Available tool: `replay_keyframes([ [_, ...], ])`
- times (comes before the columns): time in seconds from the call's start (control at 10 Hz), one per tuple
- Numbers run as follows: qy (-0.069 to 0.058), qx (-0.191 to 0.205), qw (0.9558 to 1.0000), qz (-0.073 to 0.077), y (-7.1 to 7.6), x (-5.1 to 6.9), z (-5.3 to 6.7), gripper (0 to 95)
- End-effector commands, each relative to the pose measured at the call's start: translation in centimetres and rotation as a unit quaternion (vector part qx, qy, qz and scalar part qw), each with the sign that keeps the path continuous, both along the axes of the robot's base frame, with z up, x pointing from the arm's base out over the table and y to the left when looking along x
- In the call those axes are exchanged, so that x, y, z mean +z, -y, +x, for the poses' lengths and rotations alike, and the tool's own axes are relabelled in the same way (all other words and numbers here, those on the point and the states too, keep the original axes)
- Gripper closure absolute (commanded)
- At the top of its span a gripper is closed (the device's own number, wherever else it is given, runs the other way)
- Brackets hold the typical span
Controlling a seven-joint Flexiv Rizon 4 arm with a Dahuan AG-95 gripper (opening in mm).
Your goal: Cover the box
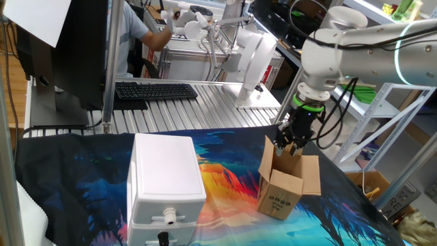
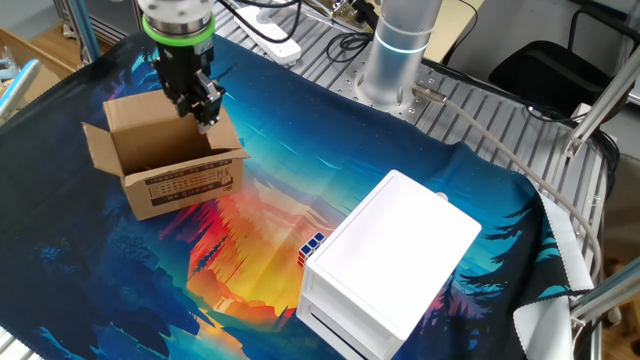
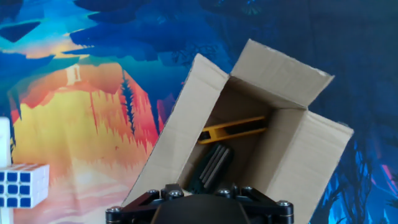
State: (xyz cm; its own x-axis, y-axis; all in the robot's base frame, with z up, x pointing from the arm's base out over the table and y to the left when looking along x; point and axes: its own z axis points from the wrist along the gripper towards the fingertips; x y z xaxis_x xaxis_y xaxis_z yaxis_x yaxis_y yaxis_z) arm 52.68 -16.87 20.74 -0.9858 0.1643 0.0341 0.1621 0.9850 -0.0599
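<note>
The box stands on the colourful cloth, its flaps open, beside the white case and well apart from it. The gripper hangs just above the box's back edge; it is partly open and empty. Inside the box lies a yellow part. A cube lies near the case.

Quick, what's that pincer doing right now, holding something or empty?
Pincer: above the open brown box, at a flap's edge; partly open and empty.

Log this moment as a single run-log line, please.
gripper: at cardboard box rim, partly open, empty | flaps: open | inside: yellow tool | box uncovered
</note>
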Motion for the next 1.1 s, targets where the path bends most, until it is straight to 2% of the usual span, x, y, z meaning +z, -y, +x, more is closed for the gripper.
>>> replay_keyframes([
  [0.1,-0.003,0.003,1.0,0.001,0.0,0.1,0.2,57.0],
  [0.4,0.002,-0.012,0.9999,0.003,0.0,0.1,0.2,57.0],
  [0.5,-0.001,-0.017,0.9998,0.005,0.0,0.1,0.2,57.0],
  [0.6,-0.008,-0.038,0.9993,0.004,0.0,0.1,0.2,57.0],
  [0.8,0.003,-0.044,0.999,0.009,0.0,0.1,0.2,57.0],
  [0.9,0.013,-0.034,0.9993,0.009,0.1,0.0,0.6,57.0],
  [1.0,0.014,-0.015,0.9998,0.003,0.0,0.0,1.5,57.0],
  [1.1,0.013,-0.005,0.9999,-0.001,0.0,0.2,2.3,38.0],
])
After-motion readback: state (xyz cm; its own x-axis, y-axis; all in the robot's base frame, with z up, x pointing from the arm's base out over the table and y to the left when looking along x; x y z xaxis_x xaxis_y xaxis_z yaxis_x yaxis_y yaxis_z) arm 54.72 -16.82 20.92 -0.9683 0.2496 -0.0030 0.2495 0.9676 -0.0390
